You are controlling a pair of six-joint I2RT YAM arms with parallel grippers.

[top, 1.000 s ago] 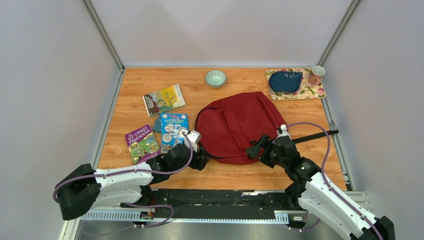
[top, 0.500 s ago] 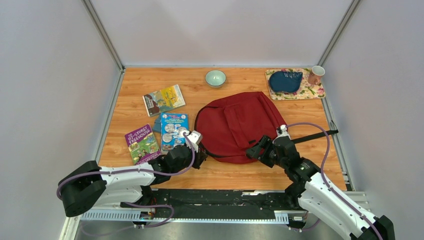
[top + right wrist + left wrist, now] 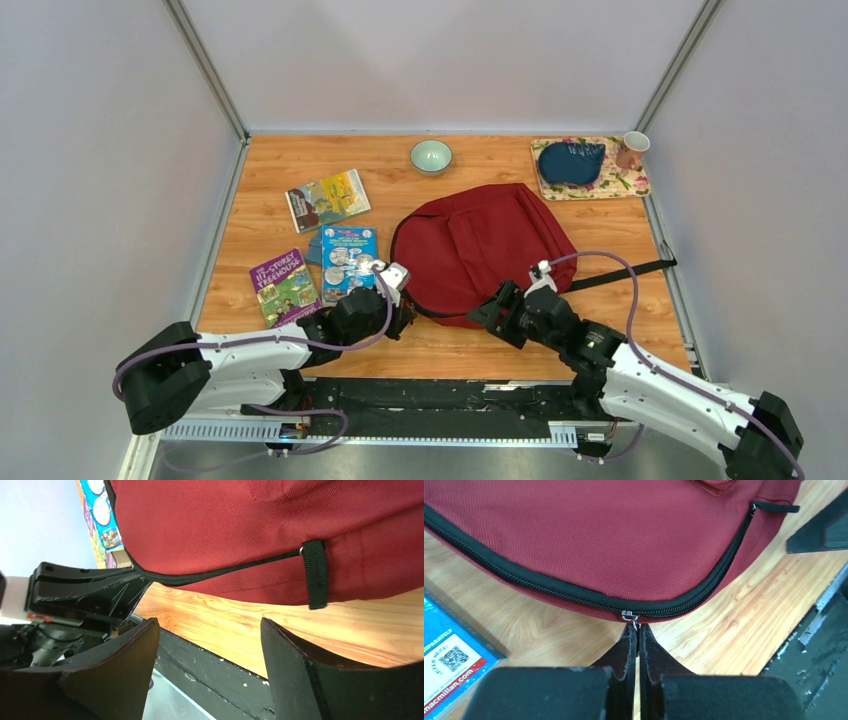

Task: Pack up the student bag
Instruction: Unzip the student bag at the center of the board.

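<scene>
Mid-table, student bag (image 3: 480,250) lies near-to-far; left tool (image 3: 638,627) pinches zipper pull (image 3: 629,616), right tool (image 3: 210,623) spread.

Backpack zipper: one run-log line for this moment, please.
left fingers: shut on zipper pull | right fingers: open, holding nothing | backpack: partly unzipped

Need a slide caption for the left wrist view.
Left gripper shut on the metal zipper pull of the dark red student bag.
</scene>
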